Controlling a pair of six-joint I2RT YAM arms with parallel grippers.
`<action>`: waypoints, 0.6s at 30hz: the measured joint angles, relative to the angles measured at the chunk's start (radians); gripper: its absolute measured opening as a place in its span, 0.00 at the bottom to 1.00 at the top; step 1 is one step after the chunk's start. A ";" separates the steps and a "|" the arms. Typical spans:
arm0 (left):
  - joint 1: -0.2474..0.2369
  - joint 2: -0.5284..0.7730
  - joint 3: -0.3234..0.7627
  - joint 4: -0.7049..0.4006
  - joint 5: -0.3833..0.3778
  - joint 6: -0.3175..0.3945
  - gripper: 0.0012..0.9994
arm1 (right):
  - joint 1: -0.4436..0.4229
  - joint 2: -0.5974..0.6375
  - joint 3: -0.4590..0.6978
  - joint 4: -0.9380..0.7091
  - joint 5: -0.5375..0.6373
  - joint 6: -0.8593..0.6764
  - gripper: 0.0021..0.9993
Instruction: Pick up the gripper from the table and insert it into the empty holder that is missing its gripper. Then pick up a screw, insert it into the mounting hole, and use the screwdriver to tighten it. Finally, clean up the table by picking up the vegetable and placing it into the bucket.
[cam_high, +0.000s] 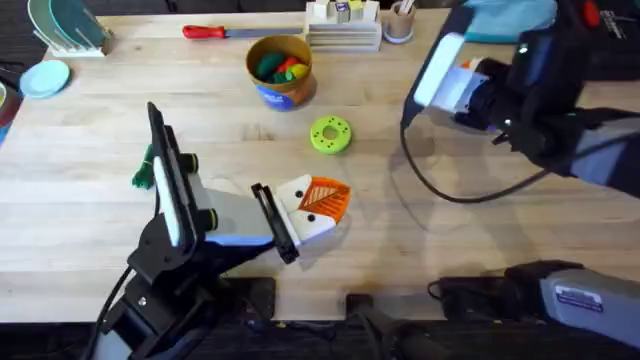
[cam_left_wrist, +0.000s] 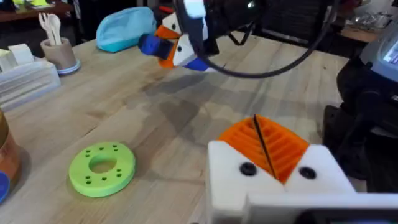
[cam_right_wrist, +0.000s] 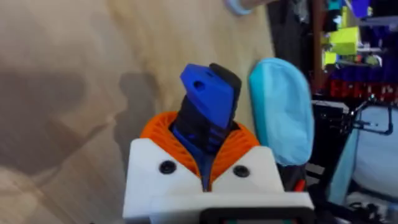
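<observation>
My right gripper (cam_high: 458, 78) hangs above the table's right side, shut on the blue screwdriver (cam_right_wrist: 208, 93). The left wrist view shows that gripper (cam_left_wrist: 171, 46) with the screwdriver (cam_left_wrist: 149, 45) sticking out both sides. My left gripper (cam_high: 322, 203) rests low at the table's middle front, its orange pads (cam_left_wrist: 280, 146) pressed together with nothing between them. The yellow-tan bucket (cam_high: 281, 88) stands at the back middle with coloured vegetables inside. A green vegetable (cam_high: 143, 172) lies partly hidden behind my left arm. The loose gripper, the holder and the screws are out of view.
A green disc with holes (cam_high: 330, 134) lies between bucket and left gripper. At the back are a red-handled screwdriver (cam_high: 205, 32), a white rack (cam_high: 345, 35), a pen cup (cam_high: 398, 24) and a blue pouch (cam_high: 505, 15). A black cable (cam_high: 440, 190) loops over the table's right side.
</observation>
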 joint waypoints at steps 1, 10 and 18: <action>0.000 0.000 0.000 0.000 0.000 0.000 0.00 | 0.000 0.030 0.000 0.000 0.018 -0.048 0.02; 0.000 0.000 0.000 0.000 0.000 0.000 0.00 | 0.069 0.194 0.000 -0.003 0.083 -0.271 0.02; 0.000 0.000 0.000 0.000 0.000 0.000 0.00 | 0.134 0.225 0.036 -0.029 0.140 -0.279 0.63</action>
